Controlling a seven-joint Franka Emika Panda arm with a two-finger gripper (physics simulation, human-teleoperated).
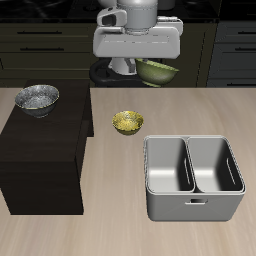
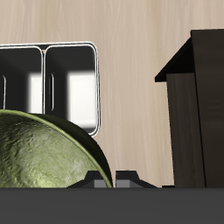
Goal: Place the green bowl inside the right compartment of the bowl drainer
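My gripper hangs high over the back of the table, shut on the rim of the green bowl. That olive, speckled bowl is tilted in the air, and in the wrist view the green bowl looms close beside the fingers. The bowl drainer, a light-grey tub with two deep wells, stands near the table's front edge, well forward of and below the bowl. Its right compartment holds nothing. In the wrist view the bowl drainer shows beyond the bowl.
A yellow-gold bowl sits on the table between the gripper and the drainer. A dark brown cabinet stands beside it, with a silver-grey patterned bowl on top. The cabinet shows close in the wrist view.
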